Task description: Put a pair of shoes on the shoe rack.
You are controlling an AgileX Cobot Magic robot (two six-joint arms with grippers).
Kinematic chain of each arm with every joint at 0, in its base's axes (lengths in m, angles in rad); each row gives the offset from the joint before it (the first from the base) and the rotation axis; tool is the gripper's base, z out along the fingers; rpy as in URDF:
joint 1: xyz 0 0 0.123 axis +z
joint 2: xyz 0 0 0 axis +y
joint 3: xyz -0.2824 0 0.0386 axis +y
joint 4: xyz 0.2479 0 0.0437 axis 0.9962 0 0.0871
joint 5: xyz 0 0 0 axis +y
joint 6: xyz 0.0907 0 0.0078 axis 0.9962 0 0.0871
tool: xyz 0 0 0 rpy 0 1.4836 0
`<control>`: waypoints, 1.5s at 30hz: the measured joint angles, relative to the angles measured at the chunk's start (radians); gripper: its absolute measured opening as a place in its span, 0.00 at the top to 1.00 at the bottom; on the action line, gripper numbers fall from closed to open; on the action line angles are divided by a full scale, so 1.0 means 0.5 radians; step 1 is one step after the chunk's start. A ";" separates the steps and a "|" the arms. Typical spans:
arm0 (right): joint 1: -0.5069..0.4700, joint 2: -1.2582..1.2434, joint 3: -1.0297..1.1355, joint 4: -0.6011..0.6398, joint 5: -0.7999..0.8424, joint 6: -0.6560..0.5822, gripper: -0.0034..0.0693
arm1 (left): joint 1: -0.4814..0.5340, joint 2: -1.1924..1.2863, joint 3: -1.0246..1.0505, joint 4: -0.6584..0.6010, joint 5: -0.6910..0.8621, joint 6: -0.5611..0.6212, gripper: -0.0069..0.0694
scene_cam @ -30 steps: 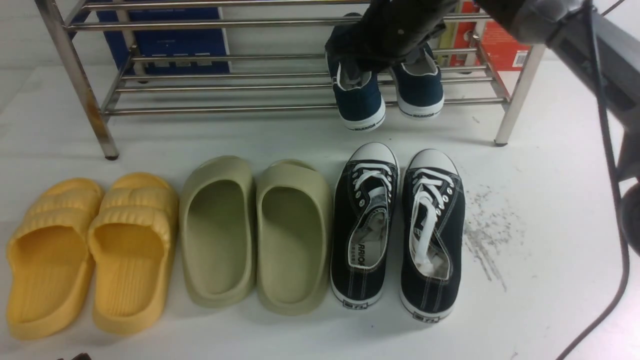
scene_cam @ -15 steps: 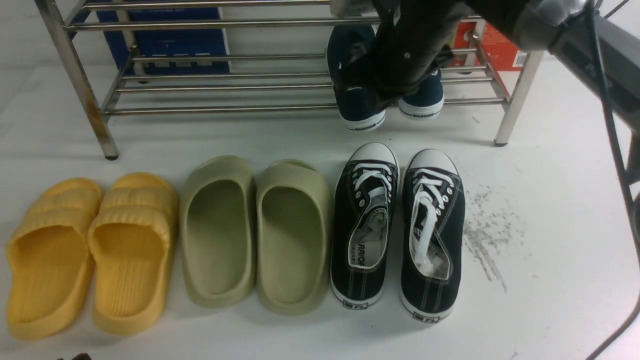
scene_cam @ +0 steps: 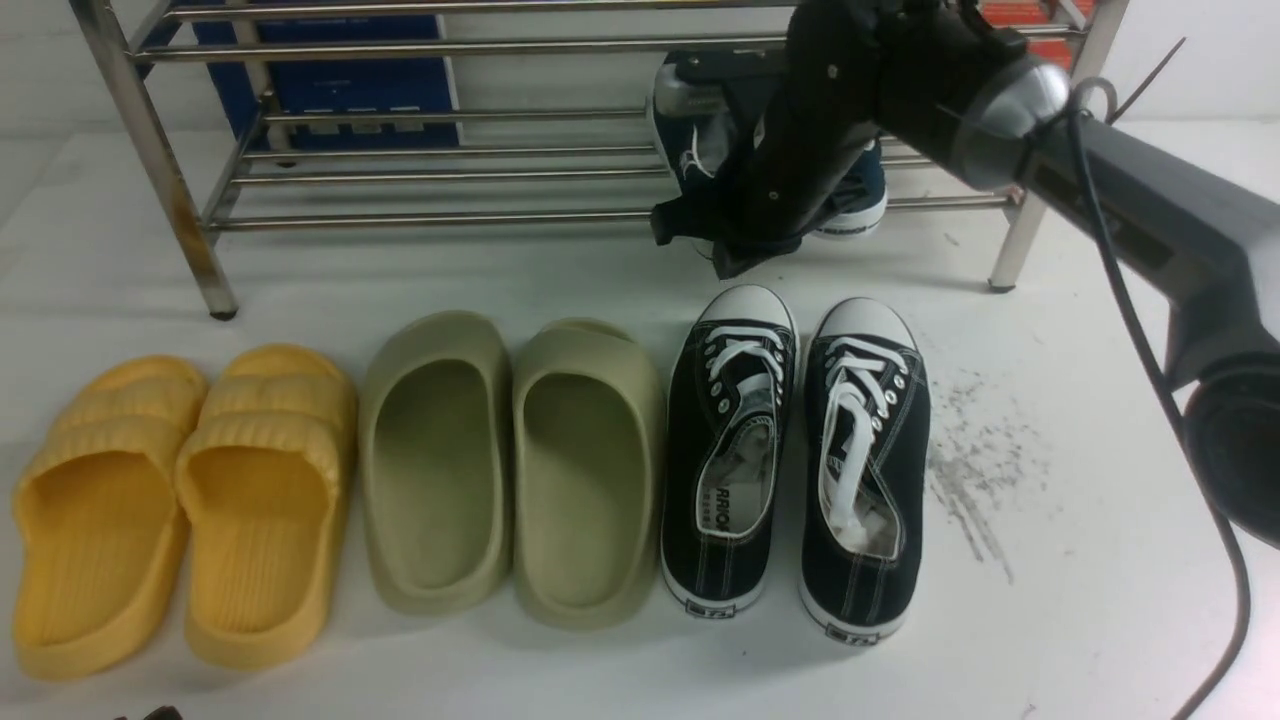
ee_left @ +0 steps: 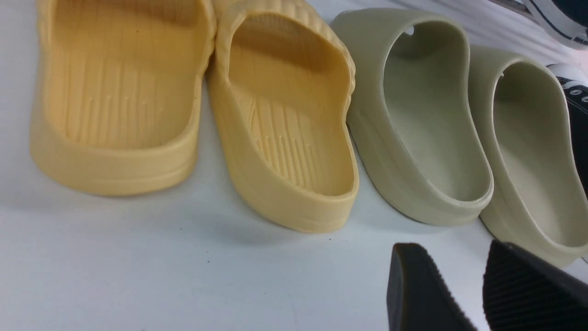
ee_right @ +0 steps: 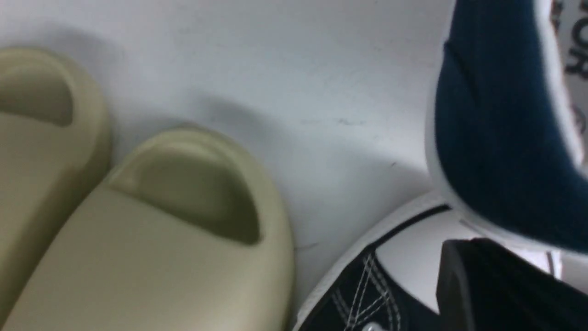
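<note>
**Navy pair on the rack**

Navy canvas, white soles: both shoes point(scene_cam: 850, 195) sit on the lowest bars of the steel rack point(scene_cam: 420, 215), near its right legs, heels toward me, though my right arm covers most of them. My right pincer point(scene_cam: 725, 240) hangs just in front of the rack's lower front bar, above the toe caps of the black lace-ups point(scene_cam: 790, 460). I cannot tell how wide it gapes; nothing shows in its grip. I judge placing done and the release step in hand. Next I should draw clear without nudging the nearer heel. My left pincer point(ee_left: 477, 294) idles, parted and empty, beside the green slippers point(ee_left: 459, 133).
</note>
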 joint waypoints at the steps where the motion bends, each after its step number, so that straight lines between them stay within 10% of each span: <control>1: -0.002 0.003 0.000 -0.005 -0.009 0.002 0.93 | 0.000 0.000 0.000 0.000 0.000 0.000 0.60; 24: -0.023 -0.053 0.000 0.023 -0.136 0.021 0.90 | 0.000 0.000 0.000 0.000 0.000 0.000 0.60; 38: 0.037 -0.350 0.006 0.075 0.468 -0.166 0.87 | 0.000 0.000 0.000 0.000 0.000 0.000 0.60; 45: 0.105 -0.931 0.671 -0.012 0.472 -0.245 0.86 | 0.000 0.000 0.000 0.000 0.000 0.000 0.60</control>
